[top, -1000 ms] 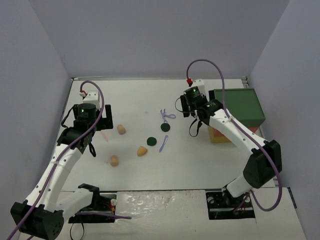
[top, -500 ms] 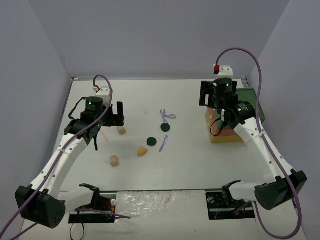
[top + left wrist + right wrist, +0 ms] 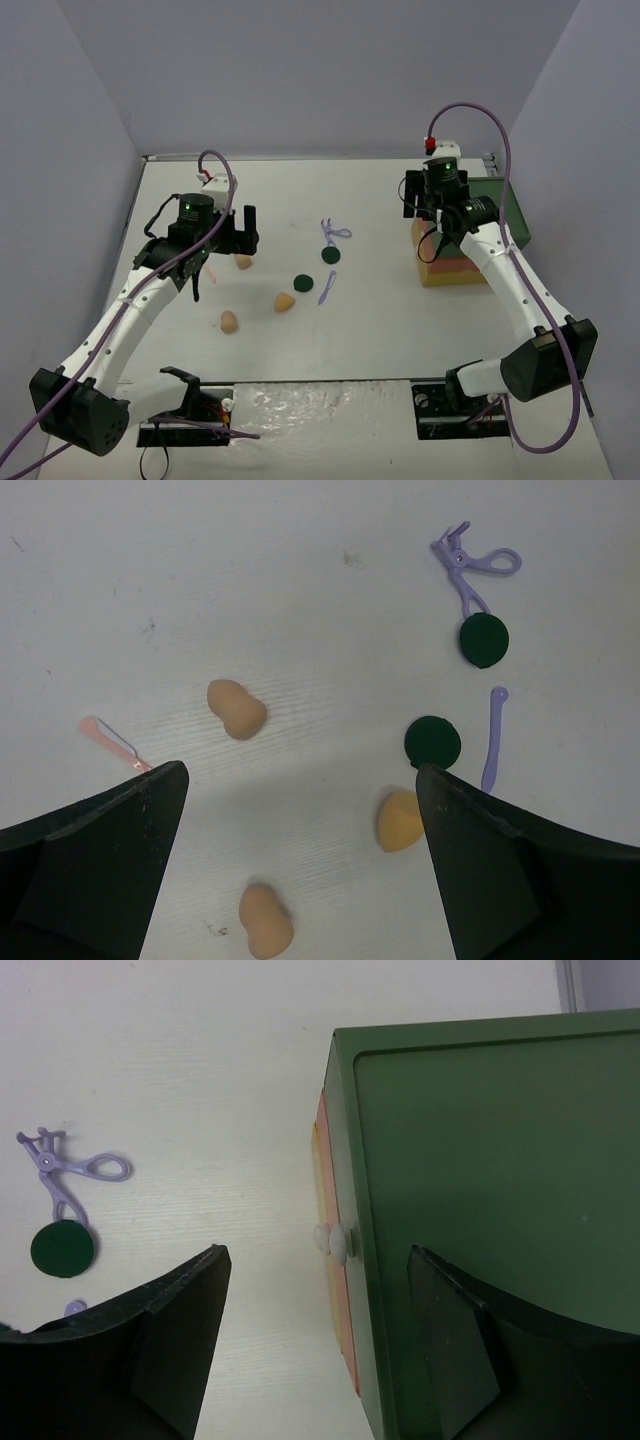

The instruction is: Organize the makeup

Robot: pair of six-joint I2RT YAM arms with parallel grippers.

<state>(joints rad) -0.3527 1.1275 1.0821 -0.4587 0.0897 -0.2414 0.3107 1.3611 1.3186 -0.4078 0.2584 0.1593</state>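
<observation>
Three tan sponges lie left of centre; the left wrist view shows them too. Two dark green discs, a lilac curler, a lilac stick and a pink stick lie around them. My left gripper hovers open and empty above the sponges. My right gripper is open and empty over the box's left edge, above its white knob. No dark red or black sticks show.
The green-topped box with red, orange and yellow layers stands at the right, near the wall; its top fills the right half of the right wrist view. Grey walls close in the table on three sides. The arm bases sit at the near edge.
My left gripper has swung right, toward the sponges. My right gripper has moved from beside the lilac curler to over the box's left edge. The makeup has not moved.
</observation>
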